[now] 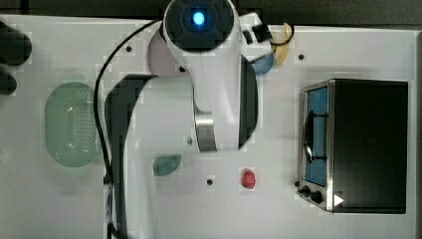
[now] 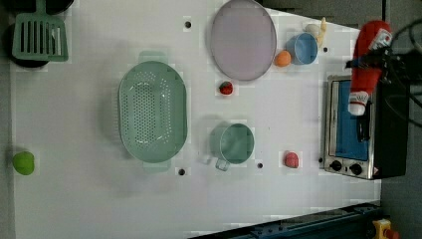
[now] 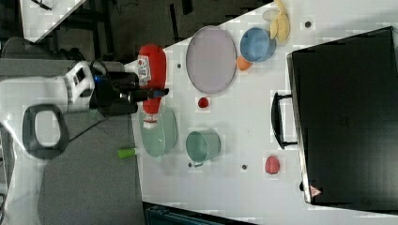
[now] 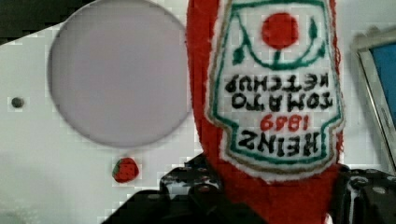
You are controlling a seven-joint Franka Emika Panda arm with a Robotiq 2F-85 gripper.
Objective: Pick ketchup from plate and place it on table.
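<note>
Ketchup point(image 4: 271, 102), a plush red bottle, filled the wrist view, clamped in the gripper point(image 3: 141, 93) and held high above the table point(image 2: 89, 199). Across the left view from its left: green basket point(image 2: 153, 112), bare lilac plate point(image 2: 243, 40), toaster oven point(image 2: 358, 129). Releasing from that height could send the bottle bouncing onto the oven or basket.

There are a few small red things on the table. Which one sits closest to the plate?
The strawberry, beside the plate rim. The other red blob lies far off, near the oven knobs.
</note>
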